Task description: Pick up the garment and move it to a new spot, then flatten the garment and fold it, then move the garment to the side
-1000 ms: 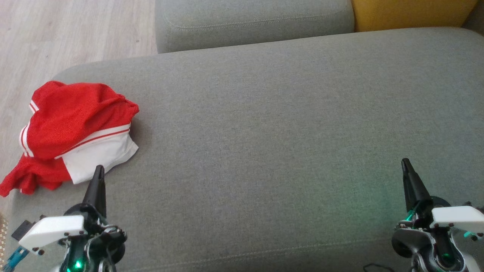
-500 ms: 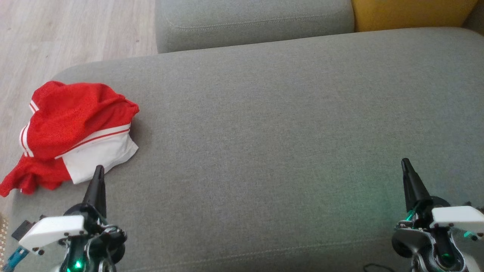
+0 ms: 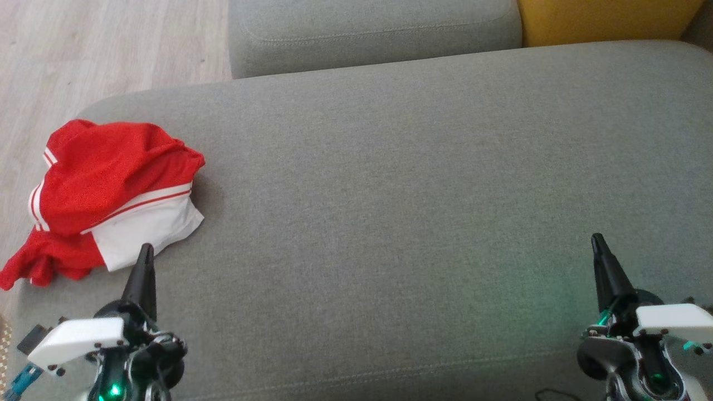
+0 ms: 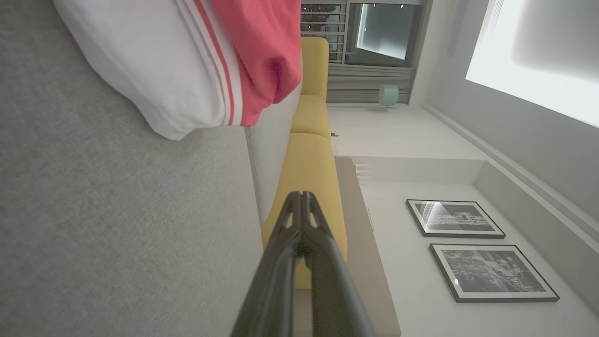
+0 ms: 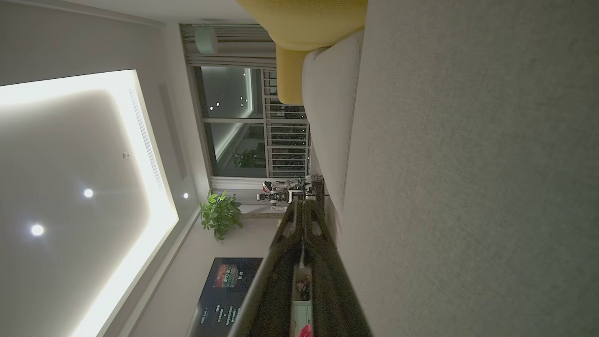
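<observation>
The left gripper (image 3: 146, 252) hangs over the near left corner of the grey seat cushion (image 3: 390, 184). Its two dark fingers (image 3: 141, 281) are pressed together into one spike that points toward the cushion's far edge. The right gripper (image 3: 598, 243) hangs over the cushion's near right corner in the same pose, its tips closed on each other with nothing between them. The left wrist (image 3: 78, 340) and right wrist (image 3: 674, 320), each under a white cover and showing a green light, sit at the cushion's near edge.

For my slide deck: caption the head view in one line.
Crumpled red-and-white garment at the left end of the grey cushion; left claw and right claw shut and empty.
</observation>
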You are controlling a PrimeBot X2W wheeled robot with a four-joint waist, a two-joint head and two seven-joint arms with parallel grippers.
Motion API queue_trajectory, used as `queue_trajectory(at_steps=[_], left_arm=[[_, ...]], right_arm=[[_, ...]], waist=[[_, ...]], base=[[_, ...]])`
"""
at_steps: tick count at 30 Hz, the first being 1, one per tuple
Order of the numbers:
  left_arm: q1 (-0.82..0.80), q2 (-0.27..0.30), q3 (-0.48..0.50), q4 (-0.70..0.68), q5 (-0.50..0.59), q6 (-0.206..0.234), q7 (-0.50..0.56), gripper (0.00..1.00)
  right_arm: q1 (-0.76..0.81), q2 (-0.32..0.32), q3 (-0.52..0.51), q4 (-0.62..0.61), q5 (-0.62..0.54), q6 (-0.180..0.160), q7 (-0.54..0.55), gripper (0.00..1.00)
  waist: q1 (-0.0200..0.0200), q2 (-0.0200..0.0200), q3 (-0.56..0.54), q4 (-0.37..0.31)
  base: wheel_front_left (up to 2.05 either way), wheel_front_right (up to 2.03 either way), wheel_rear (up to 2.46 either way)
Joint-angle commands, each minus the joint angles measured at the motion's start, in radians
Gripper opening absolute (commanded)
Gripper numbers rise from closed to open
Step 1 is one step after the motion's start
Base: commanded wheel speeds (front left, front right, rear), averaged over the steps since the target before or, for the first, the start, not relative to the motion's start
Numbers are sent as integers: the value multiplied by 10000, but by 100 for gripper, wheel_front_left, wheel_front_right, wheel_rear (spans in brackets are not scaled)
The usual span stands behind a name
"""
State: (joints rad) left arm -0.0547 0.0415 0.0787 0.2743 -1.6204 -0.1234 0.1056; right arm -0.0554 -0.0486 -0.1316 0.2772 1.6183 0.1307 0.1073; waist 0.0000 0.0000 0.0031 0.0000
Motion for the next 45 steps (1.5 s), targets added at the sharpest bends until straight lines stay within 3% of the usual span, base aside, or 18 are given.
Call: queue_trajectory(at_steps=[1,2,16,26,45], left_arm=[[-532,87,346,-295,113,-73,73,0],[-1,0,0,-2,-1,2,-5,100],[215,-27,37,197,222,7,-354,100],[171,-18,331,13,869,1,-618,100],[-22,2,731,-1322,2773,151,-1202,100]], right_arm=[[-525,-16,183,-324,-92,0,55,0],[-1,0,0,-3,-2,0,-3,100],[183,16,93,143,-429,2,-344,100],[103,13,-92,-50,-1508,2,-609,100],[-383,8,254,-1672,-5842,1,-1199,100]], waist=[[0,0,0,0],[0,0,0,0],[0,0,-71,-30],[0,0,-132,-37],[0,0,-215,-51]], base=[[0,0,0],[0,0,0],[0,0,0],[0,0,0],[0,0,0]])
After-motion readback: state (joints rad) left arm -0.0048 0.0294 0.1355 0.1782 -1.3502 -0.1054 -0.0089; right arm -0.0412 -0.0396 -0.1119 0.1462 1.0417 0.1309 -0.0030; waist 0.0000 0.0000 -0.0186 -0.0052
